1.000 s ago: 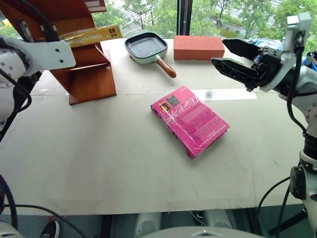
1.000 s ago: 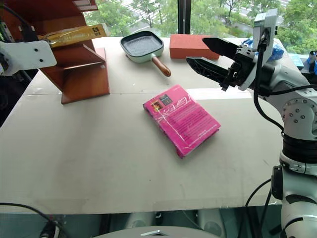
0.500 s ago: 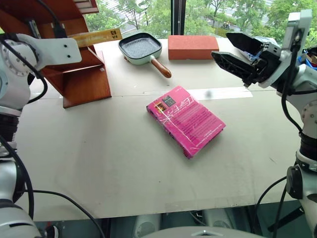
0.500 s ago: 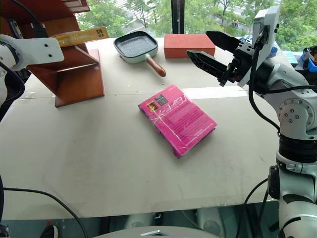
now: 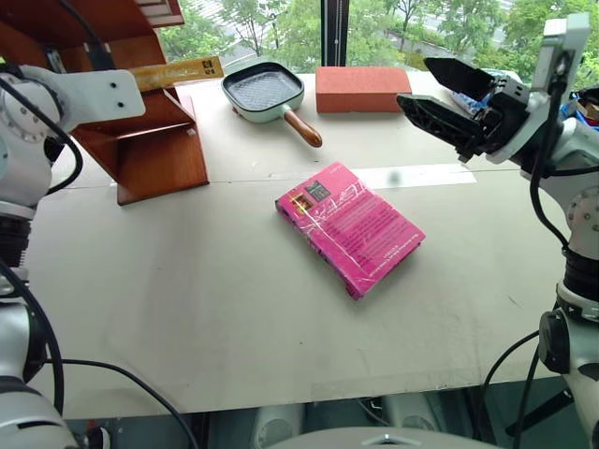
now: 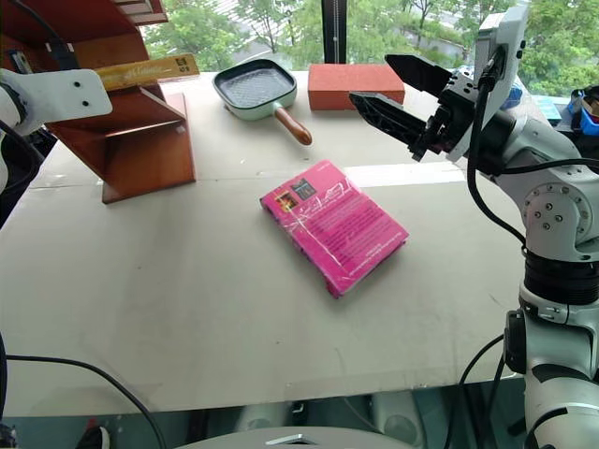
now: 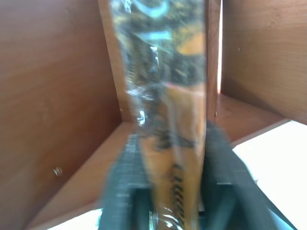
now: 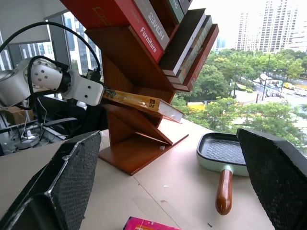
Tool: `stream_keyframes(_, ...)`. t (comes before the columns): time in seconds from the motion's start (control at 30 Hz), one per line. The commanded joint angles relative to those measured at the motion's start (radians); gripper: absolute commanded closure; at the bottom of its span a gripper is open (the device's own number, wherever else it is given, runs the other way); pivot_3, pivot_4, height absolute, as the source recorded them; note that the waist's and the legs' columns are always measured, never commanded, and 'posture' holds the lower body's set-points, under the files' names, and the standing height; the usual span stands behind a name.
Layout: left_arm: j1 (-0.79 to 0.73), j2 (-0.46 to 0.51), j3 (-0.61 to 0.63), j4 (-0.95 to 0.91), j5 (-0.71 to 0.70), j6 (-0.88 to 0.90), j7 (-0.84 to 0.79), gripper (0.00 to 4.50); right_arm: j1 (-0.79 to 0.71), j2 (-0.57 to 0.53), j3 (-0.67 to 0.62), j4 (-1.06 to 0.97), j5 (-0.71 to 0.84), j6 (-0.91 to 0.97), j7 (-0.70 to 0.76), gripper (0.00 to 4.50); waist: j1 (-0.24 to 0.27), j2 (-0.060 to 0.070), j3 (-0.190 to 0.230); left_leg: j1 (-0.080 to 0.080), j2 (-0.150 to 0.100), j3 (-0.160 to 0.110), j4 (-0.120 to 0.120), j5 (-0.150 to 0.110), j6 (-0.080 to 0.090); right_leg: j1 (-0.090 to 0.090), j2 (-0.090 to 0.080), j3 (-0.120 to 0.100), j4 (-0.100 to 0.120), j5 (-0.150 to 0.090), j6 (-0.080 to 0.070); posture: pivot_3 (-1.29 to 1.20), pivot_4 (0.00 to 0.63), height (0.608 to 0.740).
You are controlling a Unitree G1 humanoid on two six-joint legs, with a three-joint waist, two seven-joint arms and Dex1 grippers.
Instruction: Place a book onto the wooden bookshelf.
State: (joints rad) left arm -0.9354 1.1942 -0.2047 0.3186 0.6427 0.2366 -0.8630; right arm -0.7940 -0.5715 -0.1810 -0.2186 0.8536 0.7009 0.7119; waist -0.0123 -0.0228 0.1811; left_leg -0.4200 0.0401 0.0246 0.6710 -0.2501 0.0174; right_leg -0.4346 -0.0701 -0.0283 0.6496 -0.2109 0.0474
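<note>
A pale beige counter [image 5: 187, 309] spreads across the room in front of a wide window [image 5: 271, 28] split by a dark upright frame [image 5: 333, 33]. Daylight comes in through the glass and leaves a bright strip [image 5: 421, 175] across the counter top. Outside stand green trees [image 8: 225, 110], with tall city buildings [image 8: 273, 28] beyond them under a pale sky. Dark cables [image 8: 29, 134] trail in the dim area beside the counter.

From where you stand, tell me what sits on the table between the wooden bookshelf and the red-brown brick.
In the left eye view, a pale green square grill pan with a wooden handle lies between the wooden bookshelf and the brick.
</note>
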Motion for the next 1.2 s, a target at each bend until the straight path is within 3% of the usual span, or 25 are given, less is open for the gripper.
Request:
stream_keyframes(0.03, -0.005, 0.039, 0.05, -0.014, 0.002, 0.023, -0.003, 0.78, -0.029, -0.006, -0.007, -0.015, 0.01, -0.002, 0.012, 0.0, 0.0, 0.0, 0.0, 0.0, 0.0, 0.0, 0.0, 0.0, 0.0, 0.0, 0.0, 0.0, 0.0, 0.0, 0.0, 0.0, 0.15, 0.74)
stream_keyframes(0.07, 0.0, 0.042, 0.053, -0.019, 0.002, 0.03, -0.007, 0.3, -0.032, -0.006, -0.007, -0.013, 0.011, -0.001, 0.014, 0.0, 0.0, 0.0, 0.0, 0.0, 0.0, 0.0, 0.001, 0.0, 0.0, 0.0, 0.0, 0.0, 0.001, 0.0, 0.0, 0.0, 0.15, 0.74)
stream_keyframes(0.1, 0.006, 0.046, 0.057, -0.026, 0.0, 0.039, -0.013, 0.11, -0.037, -0.006, -0.007, -0.01, 0.013, 0.0, 0.016, 0.0, 0.0, 0.0, 0.0, 0.0, 0.0, 0.0, 0.001, 0.0, 0.0, 0.0, 0.0, 0.0, 0.001, 0.0, 0.0, 0.0, 0.15, 0.74)
stream_keyframes(0.53, 0.058, 0.07, 0.23, -0.26, -0.108, 0.199, -0.061, 0.11, -0.019, -0.033, -0.019, 0.002, 0.024, 0.032, 0.037, 0.0, 0.002, 0.0, 0.0, 0.0, 0.0, 0.0, 0.002, 0.0, 0.0, 0.0, 0.0, 0.0, 0.003, 0.0, 0.0, 0.0, 0.15, 0.74)
stream_keyframes(0.67, 0.072, 0.017, 0.31, -0.38, -0.22, 0.332, -0.114, 0.11, 0.004, -0.059, -0.033, 0.002, 0.026, 0.044, 0.036, 0.0, 0.001, 0.0, 0.0, 0.001, 0.0, 0.0, 0.002, 0.0, 0.0, 0.0, 0.0, 0.0, 0.003, 0.0, 0.0, 0.0, 0.15, 0.74)
stream_keyframes(0.77, 0.077, -0.088, 0.362, -0.508, -0.357, 0.516, -0.166, 0.11, 0.021, -0.071, -0.04, -0.002, 0.034, 0.054, 0.027, 0.0, 0.004, 0.0, 0.0, 0.001, 0.0, -0.001, 0.003, 0.0, 0.0, 0.0, 0.0, 0.0, 0.004, 0.0, 0.0, 0.0, 0.15, 0.74)
stream_keyframes(0.87, 0.077, -0.267, 0.405, -0.678, -0.538, 0.748, -0.192, 0.11, 0.089, -0.085, -0.034, -0.027, 0.009, 0.046, 0.033, 0.0, 0.009, -0.001, -0.001, 0.001, 0.0, -0.001, 0.006, 0.0, 0.0, 0.002, 0.0, 0.0, 0.007, 0.0, 0.0, 0.0, 0.15, 0.74)
stream_keyframes(1.0, 0.176, -0.582, 0.459, -0.886, -0.66, 0.958, -0.06, 0.11, 0.24, -0.113, -0.034, -0.082, -0.021, 0.041, 0.027, 0.0, 0.008, -0.001, -0.001, 0.001, -0.001, -0.002, 0.011, 0.0, 0.0, 0.004, 0.0, 0.001, 0.008, 0.0, 0.0, 0.0, 0.15, 0.74)
stream_keyframes(1.1, 0.394, -0.79, 0.471, -1.043, -0.69, 0.943, 0.066, 0.11, 0.406, -0.135, -0.062, -0.126, -0.054, 0.004, 0.05, 0.0, 0.002, 0.0, -0.002, 0.002, -0.001, -0.002, 0.012, 0.0, 0.0, 0.004, 0.0, 0.002, 0.008, 0.0, 0.0, 0.0, 0.15, 0.74)
stream_keyframes(1.2, 0.663, -0.888, 0.461, -1.132, -0.71, 0.817, 0.13, 0.11, 0.597, -0.14, -0.091, -0.148, -0.121, -0.1, 0.094, 0.0, -0.005, -0.001, -0.002, 0.004, -0.001, -0.003, 0.012, 0.0, 0.0, 0.003, 0.002, 0.007, 0.01, 0.0, 0.0, 0.0, 0.15, 0.74)
